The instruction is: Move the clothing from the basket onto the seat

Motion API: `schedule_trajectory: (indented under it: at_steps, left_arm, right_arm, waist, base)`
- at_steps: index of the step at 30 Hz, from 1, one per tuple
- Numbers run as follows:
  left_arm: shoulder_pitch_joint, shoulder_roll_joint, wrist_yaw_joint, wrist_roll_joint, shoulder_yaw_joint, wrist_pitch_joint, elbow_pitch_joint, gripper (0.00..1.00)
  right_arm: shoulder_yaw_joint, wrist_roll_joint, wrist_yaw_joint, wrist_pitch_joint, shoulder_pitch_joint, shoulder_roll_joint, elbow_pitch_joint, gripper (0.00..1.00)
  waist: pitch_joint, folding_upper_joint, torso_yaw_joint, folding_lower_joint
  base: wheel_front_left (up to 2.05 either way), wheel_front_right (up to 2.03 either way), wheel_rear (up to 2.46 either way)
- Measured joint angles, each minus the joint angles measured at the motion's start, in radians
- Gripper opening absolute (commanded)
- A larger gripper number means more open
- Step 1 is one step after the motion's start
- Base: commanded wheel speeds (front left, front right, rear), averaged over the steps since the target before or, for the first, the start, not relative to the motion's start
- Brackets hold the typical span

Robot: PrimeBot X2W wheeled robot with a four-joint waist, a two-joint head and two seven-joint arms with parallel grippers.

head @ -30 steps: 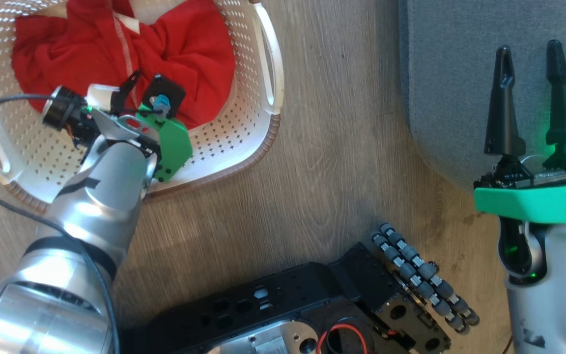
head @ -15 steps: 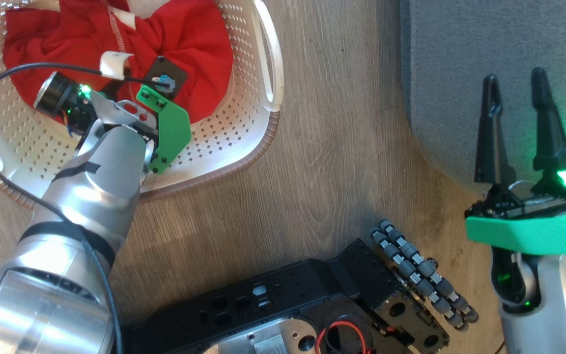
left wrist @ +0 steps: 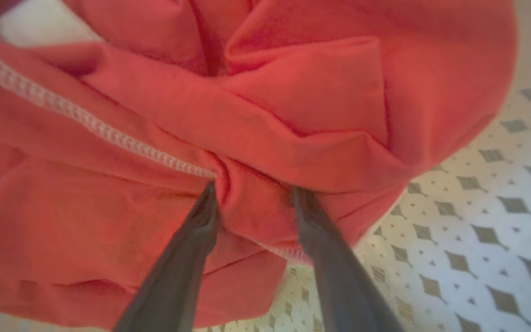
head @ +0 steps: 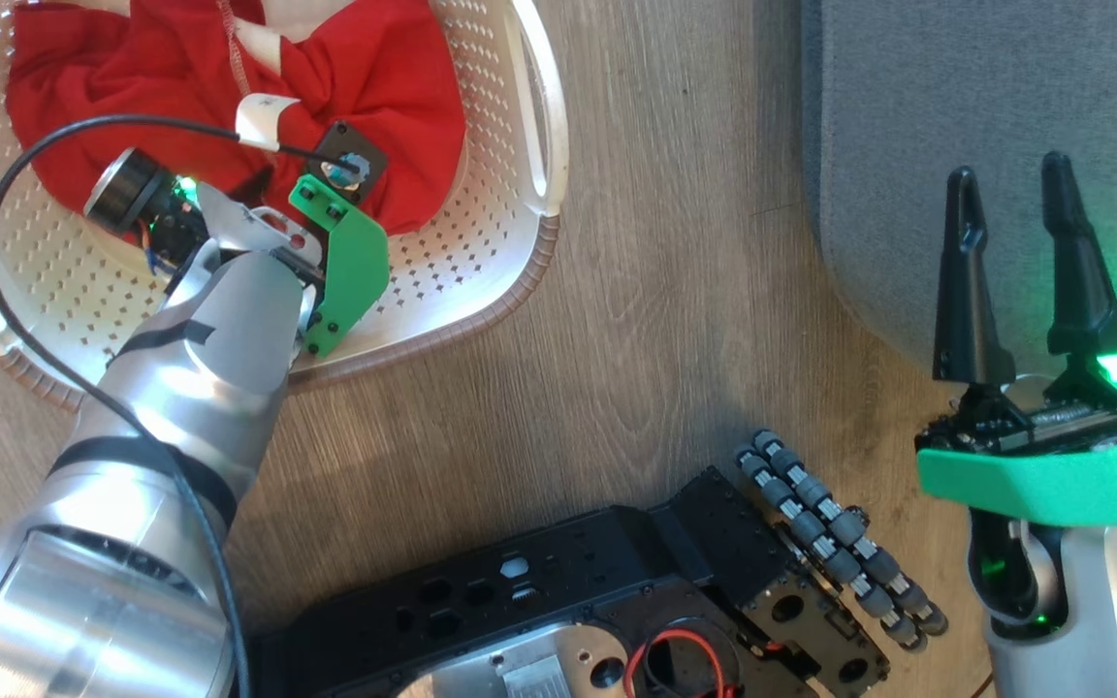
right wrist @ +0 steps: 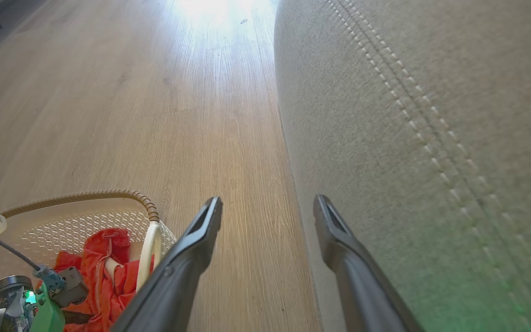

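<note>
Clothing [left wrist: 293, 115]: red and crumpled, lies in the basket right under the left gripper's tips; white stitched hem [left wrist: 85, 122] runs off to the left of the left-hand finger.
Left gripper [left wrist: 255, 193]: points down into the cloth, fingers [left wrist: 187, 258] parted a fair way, tips sunk in the red fabric with a bunched fold between them; cloth touches both inner faces; true pinch or mere straddle, cannot tell.
Basket [left wrist: 477, 221]: cream perforated floor shows bare to the right of the left gripper's fingers and beneath them; seen from the right gripper, sits low and well off to the left, brown woven rim [right wrist: 85, 196] and white handle [right wrist: 148, 249] turned toward it.
Right gripper [right wrist: 268, 203]: spread wide, nothing between the fingers, touching nothing.
Floor [right wrist: 155, 115]: pale wood planks, straight ahead between the right gripper's fingers and away to their left.
Seat [right wrist: 431, 207]: grey upholstery just to the right of the right gripper's right-hand finger, rounded edge nearest, pale stitched seam [right wrist: 413, 115] farther right, running away ahead.
</note>
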Motion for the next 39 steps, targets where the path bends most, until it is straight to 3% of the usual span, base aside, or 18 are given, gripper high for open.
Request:
schedule_trajectory:
  at_steps: [2,3,14,26,34,39]
  left_arm:
    - [0.000,-0.001,0.005,-0.005,-0.002,0.006,0.000,0.30]
    - [0.000,-0.001,0.007,-0.008,-0.003,0.006,0.000,0.00]
    - [-0.002,-0.005,0.045,-0.066,-0.012,0.001,0.000,0.00]
    - [0.002,0.004,0.079,-0.118,-0.006,-0.130,0.000,0.00]
    - [0.069,0.033,0.089,-0.186,0.041,-0.263,0.001,0.00]
    - [0.189,0.024,0.101,-0.239,0.074,-0.331,-0.050,0.00]
  right_arm:
    - [0.001,0.000,0.000,0.000,0.002,0.001,-0.003,1.00]
    - [0.001,0.000,0.000,0.000,0.002,0.001,-0.007,1.00]
    - [0.002,-0.019,0.000,0.000,-0.001,0.003,-0.014,1.00]
    - [0.012,-0.017,0.000,0.000,-0.117,0.003,0.022,1.00]
    - [0.041,0.010,0.000,0.000,-0.187,0.003,0.074,1.00]
    - [0.019,-0.003,0.000,0.000,-0.194,0.003,0.107,1.00]
  waist:
    - [0.001,0.0000,0.002,0.0000]
    - [0.001,0.0000,0.003,0.0000]
    - [0.006,0.0000,0.012,0.0000]
    - [-0.032,0.0001,-0.011,0.0000]
    - [-0.116,0.0001,-0.043,0.0000]
    - [-0.232,0.0001,-0.034,0.0000]
  base:
    - [0.00,0.00,0.00]
    - [0.00,0.00,0.00]
    - [0.00,0.00,0.00]
    - [0.00,0.00,0.00]
    - [0.00,0.00,0.00]
    - [0.00,0.00,0.00]
